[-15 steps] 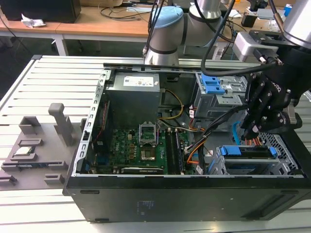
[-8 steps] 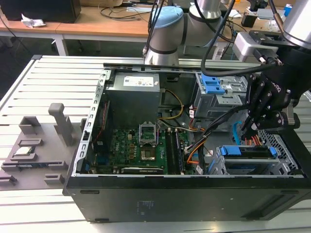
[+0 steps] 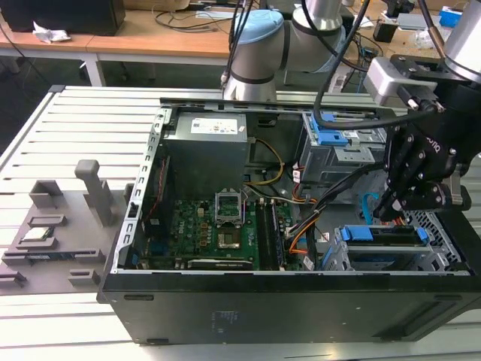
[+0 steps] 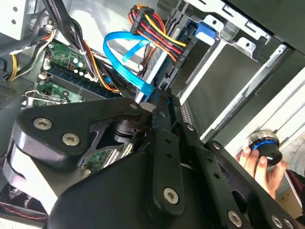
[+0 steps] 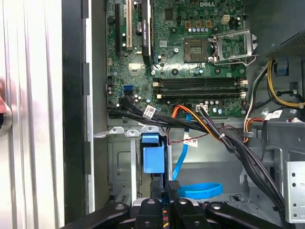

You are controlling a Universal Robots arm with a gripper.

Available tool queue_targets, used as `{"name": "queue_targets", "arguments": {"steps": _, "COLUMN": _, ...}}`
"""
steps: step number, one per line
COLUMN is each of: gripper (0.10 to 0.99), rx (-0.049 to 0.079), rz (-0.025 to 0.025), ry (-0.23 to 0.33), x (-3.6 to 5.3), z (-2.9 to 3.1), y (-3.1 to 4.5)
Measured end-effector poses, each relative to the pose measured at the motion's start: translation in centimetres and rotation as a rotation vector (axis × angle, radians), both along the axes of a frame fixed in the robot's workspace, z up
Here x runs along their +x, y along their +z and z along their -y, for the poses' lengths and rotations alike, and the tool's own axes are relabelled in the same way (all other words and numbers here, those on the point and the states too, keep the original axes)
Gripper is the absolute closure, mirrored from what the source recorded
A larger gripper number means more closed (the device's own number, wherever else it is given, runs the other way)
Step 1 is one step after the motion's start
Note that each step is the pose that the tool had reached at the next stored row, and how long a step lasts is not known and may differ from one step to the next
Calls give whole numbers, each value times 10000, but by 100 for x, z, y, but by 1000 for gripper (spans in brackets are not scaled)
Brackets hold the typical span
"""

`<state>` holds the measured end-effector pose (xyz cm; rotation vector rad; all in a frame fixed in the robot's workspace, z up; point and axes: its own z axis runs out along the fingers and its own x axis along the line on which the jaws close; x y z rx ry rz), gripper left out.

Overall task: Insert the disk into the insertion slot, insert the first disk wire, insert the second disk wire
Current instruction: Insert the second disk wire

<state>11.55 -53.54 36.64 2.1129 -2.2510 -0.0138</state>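
Blue-framed disk [image 3: 379,235] sits in the insertion slot [image 3: 432,248] at the exterior view's right, while the end effector [image 4: 159,102], pressed together on a wire connector [image 4: 153,95], could misalign and bend it.

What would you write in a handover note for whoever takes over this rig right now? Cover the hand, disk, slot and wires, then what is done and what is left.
Hand: shut on the blue wire at its plug end, beside the slot.
Disk: lying in the slot in its blue carrier.
Done: disk inserted.
Left: blue wire not yet plugged in. Whether the coloured power wires are plugged in cannot be told.
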Motion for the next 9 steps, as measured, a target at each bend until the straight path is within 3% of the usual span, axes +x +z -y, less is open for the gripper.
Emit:
{"name": "queue_targets", "arguments": {"steps": 6, "gripper": 925, "rx": 1, "rz": -6, "ry": -2, "x": 84, "z": 0, "y": -167}}
{"name": "queue_targets", "arguments": {"steps": 9, "gripper": 925, "rx": 0, "rz": -6, "ry": -3, "x": 122, "z": 0, "y": -209}}
